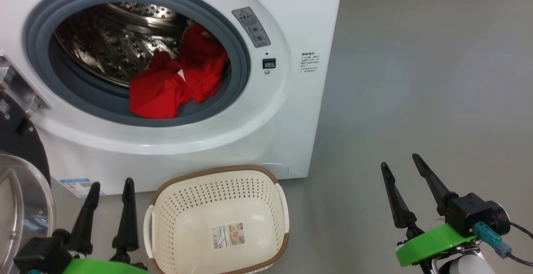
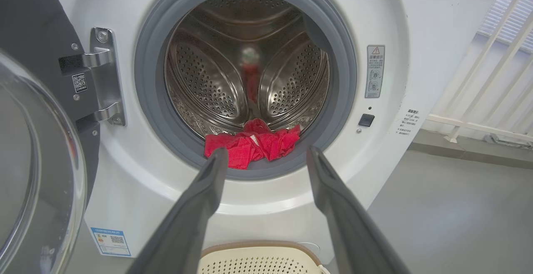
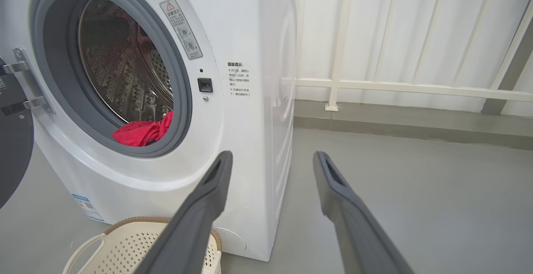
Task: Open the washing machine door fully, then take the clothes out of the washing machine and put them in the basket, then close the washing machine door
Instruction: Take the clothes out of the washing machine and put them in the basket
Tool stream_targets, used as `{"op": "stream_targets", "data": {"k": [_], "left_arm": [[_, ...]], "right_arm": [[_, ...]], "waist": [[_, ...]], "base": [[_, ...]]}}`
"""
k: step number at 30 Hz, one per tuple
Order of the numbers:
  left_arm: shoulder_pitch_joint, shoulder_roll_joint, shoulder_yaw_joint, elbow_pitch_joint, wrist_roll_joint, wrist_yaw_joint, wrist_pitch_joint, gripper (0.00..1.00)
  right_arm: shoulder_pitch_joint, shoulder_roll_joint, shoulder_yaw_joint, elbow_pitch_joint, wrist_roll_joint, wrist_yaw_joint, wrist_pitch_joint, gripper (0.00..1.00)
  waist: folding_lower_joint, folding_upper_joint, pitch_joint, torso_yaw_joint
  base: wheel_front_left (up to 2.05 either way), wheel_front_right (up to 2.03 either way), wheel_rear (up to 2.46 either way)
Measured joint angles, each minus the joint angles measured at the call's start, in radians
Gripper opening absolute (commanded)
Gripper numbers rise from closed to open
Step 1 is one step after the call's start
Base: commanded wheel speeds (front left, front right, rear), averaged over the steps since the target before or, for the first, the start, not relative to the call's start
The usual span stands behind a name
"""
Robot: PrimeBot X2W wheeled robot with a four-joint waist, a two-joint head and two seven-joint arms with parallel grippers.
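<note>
Wide-open and empty, the left hand [image 1: 112, 182] hovers low in front of the machine [image 1: 266, 132], fingers aimed at its opening. The right hand [image 1: 399, 160], just as wide and holding nothing, hangs off the machine's right side above bare floor [image 1: 416, 78]. Swung out on its hinge [image 2: 104, 76] at the machine's left, the door [image 1: 25, 199] leaves the opening clear. Red clothes [image 1: 175, 82] lie heaped at the front lip of the drum [image 1: 108, 45], inside the machine. Right before the machine, below the opening, stands the empty basket [image 1: 216, 170], placed, it seems, for a short carry. Opening looks done; unloading has not begun.
</note>
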State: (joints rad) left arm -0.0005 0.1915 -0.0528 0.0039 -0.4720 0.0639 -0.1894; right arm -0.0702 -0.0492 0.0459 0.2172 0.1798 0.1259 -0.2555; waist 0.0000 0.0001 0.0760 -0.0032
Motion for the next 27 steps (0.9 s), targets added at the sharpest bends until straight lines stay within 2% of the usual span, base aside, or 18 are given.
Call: {"op": "stream_targets", "data": {"k": [12,23,27], "left_arm": [[-0.161,-0.016,-0.022,0.056,-0.003,-0.003,-0.015,1.0],[-0.383,-0.017,-0.026,0.224,0.002,-0.022,-0.044,1.0],[-0.448,-0.017,-0.025,0.269,0.006,-0.046,-0.052,1.0]], "right_arm": [[-0.055,0.0,-0.005,-0.02,-0.017,0.0,0.0,1.0],[-0.125,-0.001,-0.004,-0.039,-0.033,0.0,0.0,1.0],[-0.148,-0.002,-0.002,-0.037,-0.033,0.0,0.0,1.0]], "waist": [[0.0,0.0,0.108,0.022],[0.0,0.0,0.226,0.043],[-0.0001,0.0,0.259,0.043]], "base": [[0.0,0.0,0.0],[0.0,0.0,0.0],[0.0,0.0,0.0]]}}
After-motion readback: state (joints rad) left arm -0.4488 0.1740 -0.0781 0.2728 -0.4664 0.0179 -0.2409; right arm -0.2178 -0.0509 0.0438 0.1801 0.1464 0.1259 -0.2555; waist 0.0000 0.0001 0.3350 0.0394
